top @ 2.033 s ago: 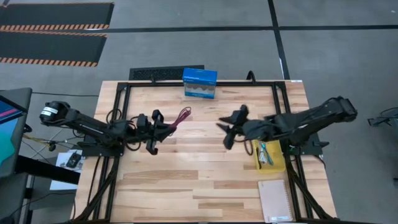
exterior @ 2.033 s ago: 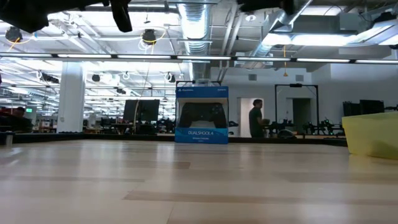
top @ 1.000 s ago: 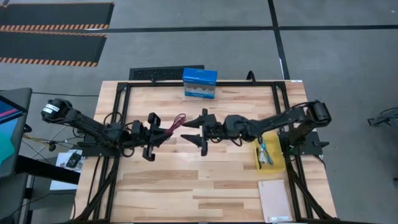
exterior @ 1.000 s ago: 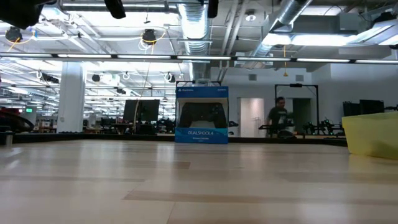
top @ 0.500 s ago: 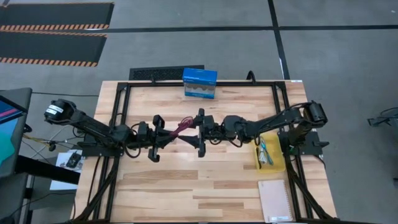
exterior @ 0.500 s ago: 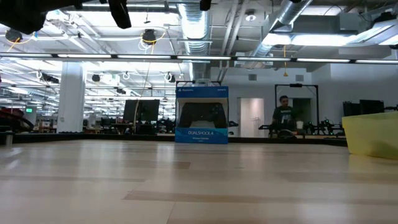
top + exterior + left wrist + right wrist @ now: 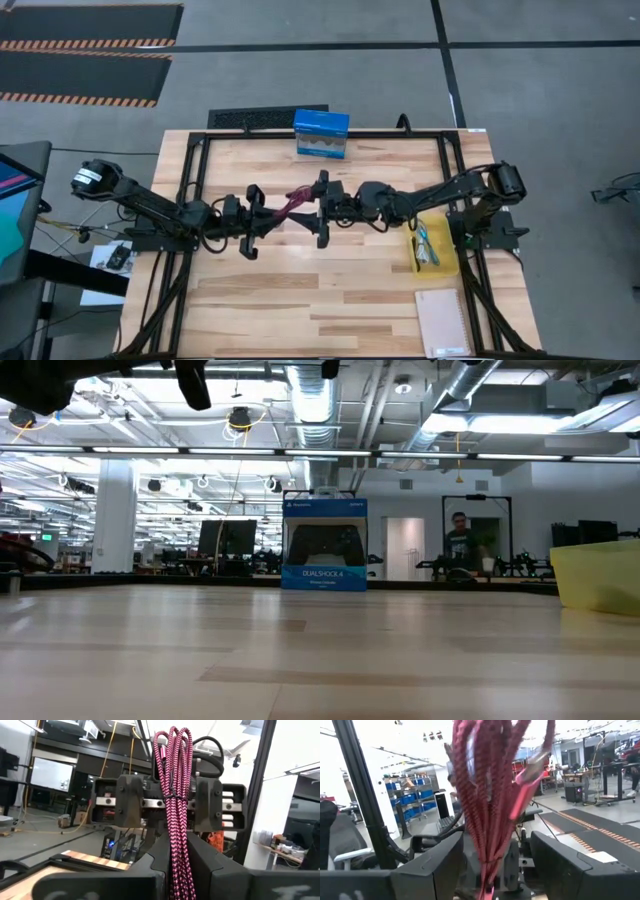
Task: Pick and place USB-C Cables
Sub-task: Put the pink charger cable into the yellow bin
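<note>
The maroon-red USB-C cable bundle (image 7: 290, 203) hangs in the air above the table's middle, held by my left gripper (image 7: 268, 214), which is shut on it. In the left wrist view the braided bundle (image 7: 174, 795) stands up from my left gripper (image 7: 175, 870). My right gripper (image 7: 318, 208) faces it from the table's right, open. Its fingers stand on either side of the bundle's free looped end (image 7: 490, 795) without touching. A teal cable (image 7: 424, 243) lies in the yellow bin. The black and white cables do not show. My left gripper pinches the maroon-red bundle between its two fingers at its lower part (image 7: 176, 860), all strands together. The fingers come about level from the table's left. The bundle is lifted clear of the table and sticks out beyond the fingers toward my right gripper.
A blue box (image 7: 321, 134) stands at the table's far edge, in the middle. The yellow bin (image 7: 446, 262) sits near the right edge, with a notebook (image 7: 443, 322) nearer the front. Bare wood (image 7: 300, 290) lies below both arms. A person (image 7: 459, 545) stands far behind the table.
My left gripper has held the maroon-red bundle nearly still. Its free end now lies between my right gripper's open fingers. My right gripper has moved well toward the left and stayed open.
</note>
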`<action>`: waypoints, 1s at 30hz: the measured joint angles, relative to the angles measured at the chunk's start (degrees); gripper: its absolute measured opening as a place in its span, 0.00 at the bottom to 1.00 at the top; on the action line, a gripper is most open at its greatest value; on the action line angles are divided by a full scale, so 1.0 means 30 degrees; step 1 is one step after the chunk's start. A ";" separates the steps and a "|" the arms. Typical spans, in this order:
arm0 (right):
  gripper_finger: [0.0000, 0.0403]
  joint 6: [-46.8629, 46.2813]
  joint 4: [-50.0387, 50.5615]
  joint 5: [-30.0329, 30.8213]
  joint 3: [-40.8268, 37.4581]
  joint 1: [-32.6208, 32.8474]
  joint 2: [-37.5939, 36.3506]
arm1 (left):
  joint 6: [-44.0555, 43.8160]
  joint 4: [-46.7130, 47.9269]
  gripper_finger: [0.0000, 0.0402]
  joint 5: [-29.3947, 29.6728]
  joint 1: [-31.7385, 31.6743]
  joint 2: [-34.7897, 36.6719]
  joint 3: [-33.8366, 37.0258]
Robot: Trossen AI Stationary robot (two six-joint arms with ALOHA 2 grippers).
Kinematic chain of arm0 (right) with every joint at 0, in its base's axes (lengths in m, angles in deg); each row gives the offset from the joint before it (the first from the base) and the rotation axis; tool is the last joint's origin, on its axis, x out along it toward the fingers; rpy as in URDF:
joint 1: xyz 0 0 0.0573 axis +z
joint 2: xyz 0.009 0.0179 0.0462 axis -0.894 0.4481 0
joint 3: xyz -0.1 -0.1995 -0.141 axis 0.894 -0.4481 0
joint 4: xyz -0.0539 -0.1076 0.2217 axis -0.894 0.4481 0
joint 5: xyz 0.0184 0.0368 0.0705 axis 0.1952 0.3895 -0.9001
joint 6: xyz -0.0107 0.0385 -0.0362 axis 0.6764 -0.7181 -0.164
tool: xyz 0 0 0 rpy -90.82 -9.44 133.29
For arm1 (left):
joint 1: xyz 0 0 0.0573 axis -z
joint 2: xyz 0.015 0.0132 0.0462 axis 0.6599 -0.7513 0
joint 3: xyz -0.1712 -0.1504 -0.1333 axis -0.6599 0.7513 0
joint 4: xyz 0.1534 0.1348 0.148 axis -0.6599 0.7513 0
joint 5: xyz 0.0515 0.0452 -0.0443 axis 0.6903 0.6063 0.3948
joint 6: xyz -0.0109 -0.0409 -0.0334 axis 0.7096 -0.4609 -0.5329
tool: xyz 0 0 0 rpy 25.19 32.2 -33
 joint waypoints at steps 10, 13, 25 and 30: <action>0.35 -0.0245 0.1411 0.0049 -0.0010 -0.0213 0.0000 | -0.0091 0.0049 0.06 0.0753 -0.0770 -0.0176 0.0000; 0.25 -0.0253 0.1356 0.0022 -0.0010 -0.0481 0.0000 | -0.0622 0.0060 0.06 0.0422 -0.0968 -0.0395 -0.0007; 0.03 0.0053 0.1768 -0.0124 -0.0032 -0.0751 0.0007 | -0.1039 -0.0265 0.06 0.0579 -0.0962 -0.1217 -0.0015; 0.04 -0.0253 0.1909 -0.0235 -0.0032 -0.0963 0.0007 | -0.1487 0.0278 0.08 0.0691 -0.0801 -0.1173 -0.0029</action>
